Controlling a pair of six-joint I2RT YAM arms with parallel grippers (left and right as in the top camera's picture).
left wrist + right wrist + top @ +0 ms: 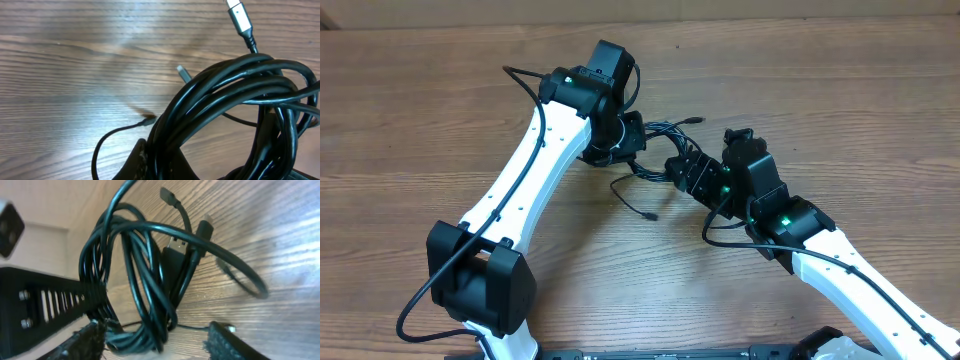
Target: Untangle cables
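The cables (655, 150) hang as one black tangled bundle above the wooden table between my two grippers. My left gripper (625, 138) is shut on a bunch of loops; in its wrist view the cables (225, 95) rise out of the gripper (165, 162) at the bottom edge. A silver plug (237, 12) and a smaller plug (184, 73) stick out beyond the loops. My right gripper (678, 168) is open. In its wrist view the right gripper (157, 340) has its fingers on either side of the hanging cables (150, 305), with a gap to the right finger (230, 340).
A loose cable end (650, 213) trails toward the table's front, and another plug (695, 120) points toward the back. The left gripper body (45, 300) sits close to the right gripper's left finger. Thick arm wires (530, 80) loop off both arms.
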